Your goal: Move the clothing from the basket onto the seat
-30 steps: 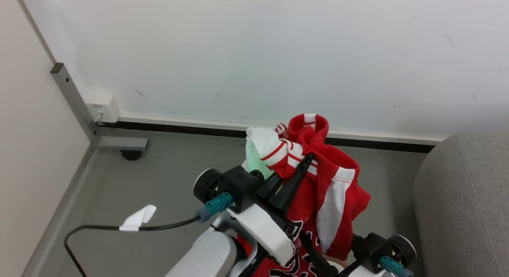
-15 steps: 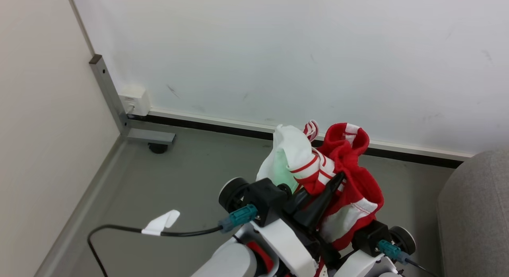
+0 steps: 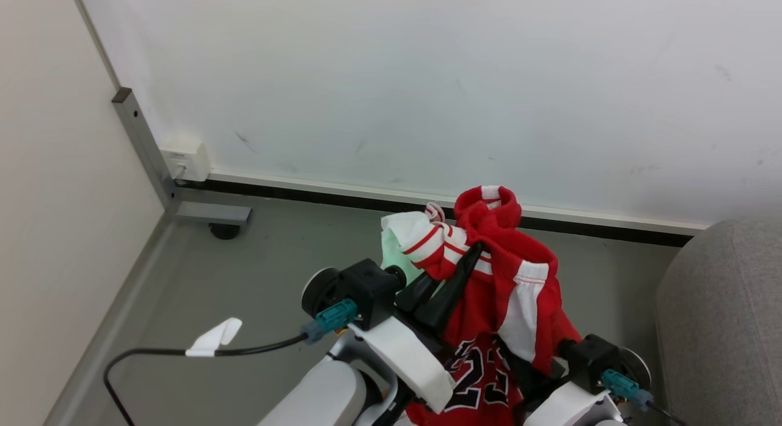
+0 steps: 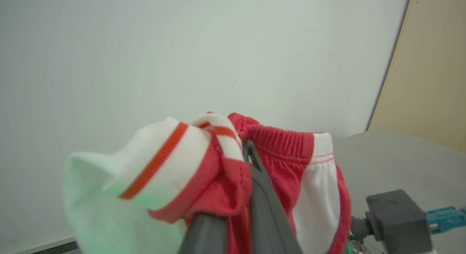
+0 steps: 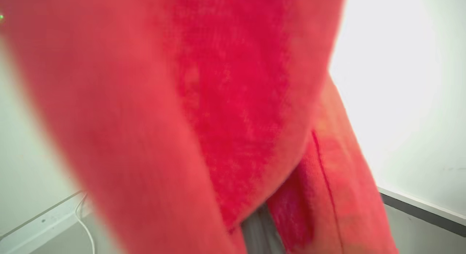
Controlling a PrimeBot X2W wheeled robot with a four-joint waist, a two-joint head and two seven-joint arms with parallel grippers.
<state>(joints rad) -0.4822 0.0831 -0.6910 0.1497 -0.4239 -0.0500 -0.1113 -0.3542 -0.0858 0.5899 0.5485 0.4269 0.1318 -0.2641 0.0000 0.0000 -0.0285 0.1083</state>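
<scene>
The clothing (image 3: 489, 291), red basketball jersey fabric with white panels and red-white striped trim, hangs bunched in the air above the grey floor (image 3: 256, 279). It is left of the large light-grey woven-fabric couch (image 3: 721, 316) and not touching it. On its lower folds, between the two arms, black numerals (image 3: 475, 377) outlined in white read "23"; no other writing can be read.

The left gripper (image 3: 467, 261) has its two long dark fingers (image 4: 262, 203) pressed together on the striped trim and ribbed red band near the top of the bundle, and the fabric spills over both sides of them.

The right gripper (image 5: 256, 232) is closed. Blurred red cloth drapes over it and leaves just a grey sliver of finger at the bottom of the right wrist view, so I cannot tell whether fabric is pinched between the fingers.

Behind stands a scuffed white wall (image 3: 427, 77) with a dark skirting strip. A grey metal post (image 3: 143, 148) stands beside a white socket box (image 3: 183, 160). A black cable (image 3: 153, 352) with a white tag loops over the floor.
</scene>
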